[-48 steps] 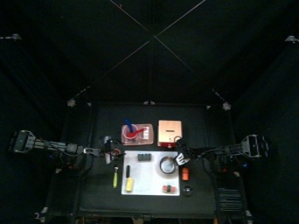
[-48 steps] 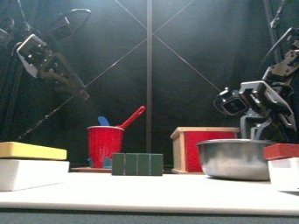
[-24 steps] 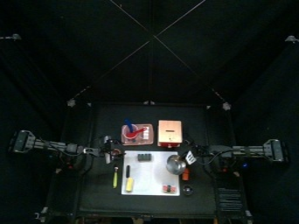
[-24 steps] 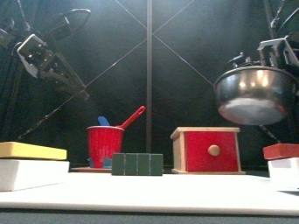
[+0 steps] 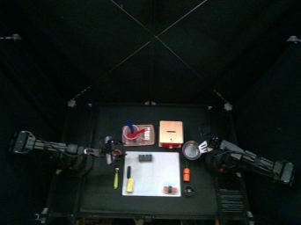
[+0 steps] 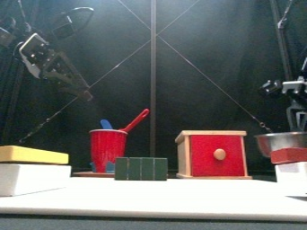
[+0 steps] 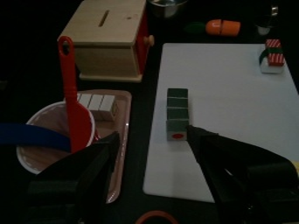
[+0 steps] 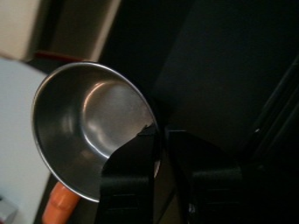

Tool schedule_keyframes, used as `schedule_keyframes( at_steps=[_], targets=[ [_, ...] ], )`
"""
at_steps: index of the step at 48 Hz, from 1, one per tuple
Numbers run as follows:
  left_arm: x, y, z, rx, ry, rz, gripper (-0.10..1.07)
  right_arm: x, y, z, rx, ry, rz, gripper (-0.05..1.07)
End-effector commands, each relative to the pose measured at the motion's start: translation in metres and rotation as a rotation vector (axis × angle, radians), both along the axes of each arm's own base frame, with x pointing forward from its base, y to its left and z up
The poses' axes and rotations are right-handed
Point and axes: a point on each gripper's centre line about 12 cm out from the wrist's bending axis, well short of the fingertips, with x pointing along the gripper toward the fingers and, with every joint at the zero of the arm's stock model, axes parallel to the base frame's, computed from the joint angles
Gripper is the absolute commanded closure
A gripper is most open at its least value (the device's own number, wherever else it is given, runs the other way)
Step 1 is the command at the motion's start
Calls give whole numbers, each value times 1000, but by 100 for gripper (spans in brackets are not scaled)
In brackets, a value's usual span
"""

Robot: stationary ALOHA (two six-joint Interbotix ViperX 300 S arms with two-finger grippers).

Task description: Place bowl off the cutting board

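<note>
The small silvery bowl hangs by its rim in my right gripper, which is shut on it. From above, the bowl lies just past the right edge of the white cutting board, beside the orange-tan box. From the front, the bowl sits low at the far right, its base hidden behind a red and white block, so I cannot tell whether it touches the table. My left gripper rests open at the table's left, near the board's edge.
A red cup with a blue and a red utensil stands at the back left. The wooden box with a red front stands at the back. A green block, a yellow block and small pieces lie on the board.
The right gripper lifted the bowl off the board, carried it rightward and back past the board's right edge, then lowered it. The left arm has not moved.
</note>
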Motion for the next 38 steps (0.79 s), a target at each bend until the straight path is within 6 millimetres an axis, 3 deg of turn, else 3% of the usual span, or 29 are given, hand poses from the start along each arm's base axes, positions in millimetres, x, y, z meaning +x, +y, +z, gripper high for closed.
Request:
schedule_keyframes(
  at_steps=[1,13,24,38],
  targets=[
    [6,1,12,5,-32,2,3,-2,-14,-4,-17,-16,-78,51],
    [7,0,14,-4,-39,0,3,-4,-25,-17,1,-10,-143,50],
    [6,1,13,-15,-37,12,3,-6,-23,-28,54,14,-172,48],
    [1,5,-2,8,8,35,3,-7,-26,-27,41,23,-174,23]
  ],
)
